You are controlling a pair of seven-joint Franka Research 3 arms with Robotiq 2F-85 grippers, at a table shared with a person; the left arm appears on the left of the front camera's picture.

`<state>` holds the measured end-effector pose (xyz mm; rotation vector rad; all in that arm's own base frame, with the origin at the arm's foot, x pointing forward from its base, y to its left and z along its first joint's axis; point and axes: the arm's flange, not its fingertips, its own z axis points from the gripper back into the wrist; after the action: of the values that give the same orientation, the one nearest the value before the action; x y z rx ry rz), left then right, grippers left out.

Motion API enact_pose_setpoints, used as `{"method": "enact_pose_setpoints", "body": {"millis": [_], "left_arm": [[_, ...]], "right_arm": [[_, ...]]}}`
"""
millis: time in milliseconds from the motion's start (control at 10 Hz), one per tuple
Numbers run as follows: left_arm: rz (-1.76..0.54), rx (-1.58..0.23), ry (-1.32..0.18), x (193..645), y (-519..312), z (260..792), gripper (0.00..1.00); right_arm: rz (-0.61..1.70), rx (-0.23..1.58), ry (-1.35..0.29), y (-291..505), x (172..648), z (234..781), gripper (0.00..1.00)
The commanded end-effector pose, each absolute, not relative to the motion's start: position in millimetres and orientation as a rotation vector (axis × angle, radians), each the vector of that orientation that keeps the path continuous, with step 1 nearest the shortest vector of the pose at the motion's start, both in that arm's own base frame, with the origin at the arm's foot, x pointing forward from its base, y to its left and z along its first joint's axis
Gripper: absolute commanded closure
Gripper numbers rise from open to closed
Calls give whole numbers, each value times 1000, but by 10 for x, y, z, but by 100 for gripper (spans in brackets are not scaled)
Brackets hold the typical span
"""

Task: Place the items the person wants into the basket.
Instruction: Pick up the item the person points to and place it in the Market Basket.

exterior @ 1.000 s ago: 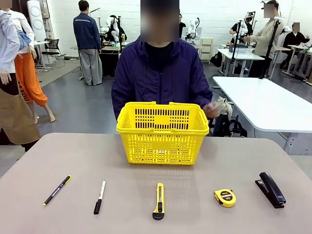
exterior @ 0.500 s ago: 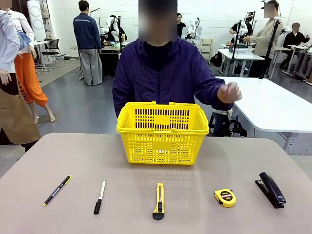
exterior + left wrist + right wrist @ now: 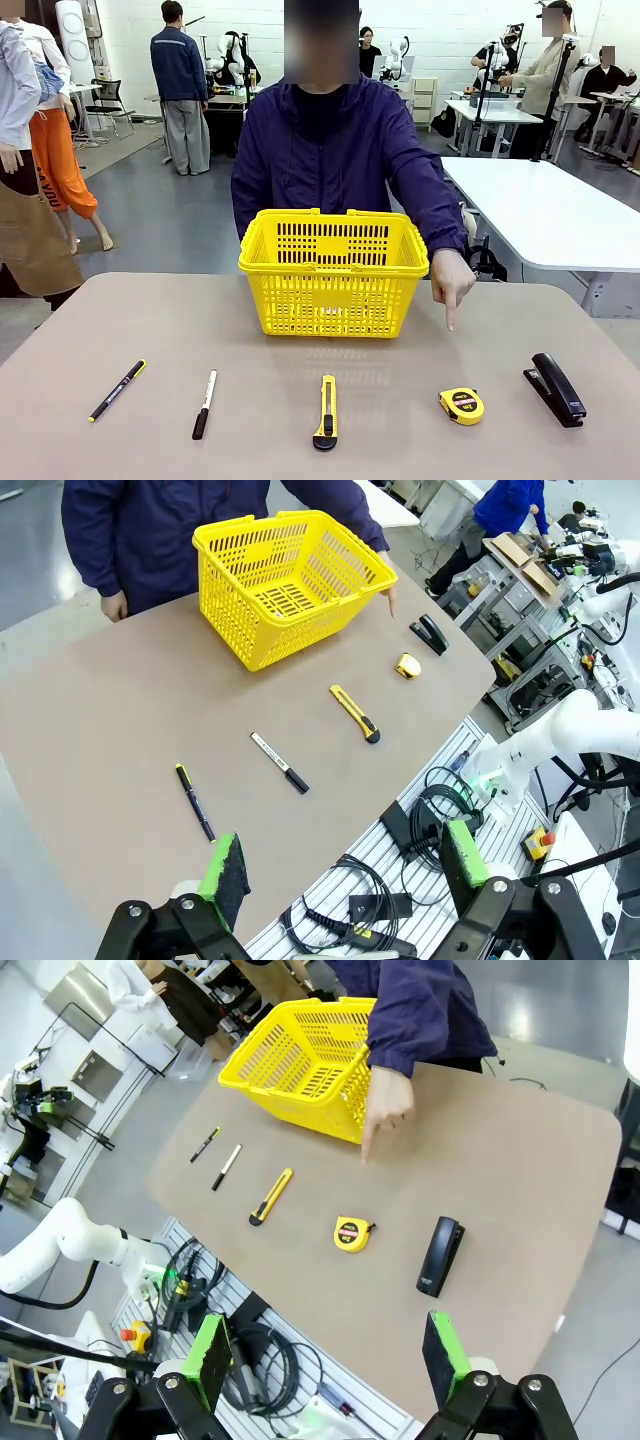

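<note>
The yellow basket stands at the table's far middle, in front of the person. Along the near side lie the black pen with a yellow end, the tape measure and the black stapler. The person's hand points a finger down, above and behind the tape measure. My left gripper hangs open high over the table's near edge. Open too, my right gripper hovers high on the near side of the tape measure and stapler.
A white marker with a black cap and a yellow-and-black utility knife lie between the pen and the tape measure. Cables run along the rail below the table's near edge. Other tables and people stand far behind.
The person's hand rose beside the basket, then came down to point a finger toward the tape measure. Nothing on the table has moved.
</note>
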<state>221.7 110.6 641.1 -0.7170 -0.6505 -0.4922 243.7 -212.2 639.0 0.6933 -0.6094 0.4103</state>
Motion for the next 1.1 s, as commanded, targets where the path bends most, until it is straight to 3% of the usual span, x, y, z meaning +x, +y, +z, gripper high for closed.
{"method": "enact_pose_setpoints", "body": {"millis": [0,100,600,800,1000], "left_arm": [[-509,-724,-658,2226,1149,6413,0],[-509,-724,-658,2226,1149,6413,0],[-509,-724,-658,2226,1149,6413,0],[-509,-724,-658,2226,1149,6413,0],[-509,-724,-658,2226,1149,6413,0]], "right_arm": [[424,705,-621,-2127,2445,6393,0],[410,693,-609,-2122,2437,6390,0],[-69,221,-487,-351,2817,5800,0],[-177,49,-534,166,2871,5481,0],[-133,-37,-444,551,2902,5113,0]]}}
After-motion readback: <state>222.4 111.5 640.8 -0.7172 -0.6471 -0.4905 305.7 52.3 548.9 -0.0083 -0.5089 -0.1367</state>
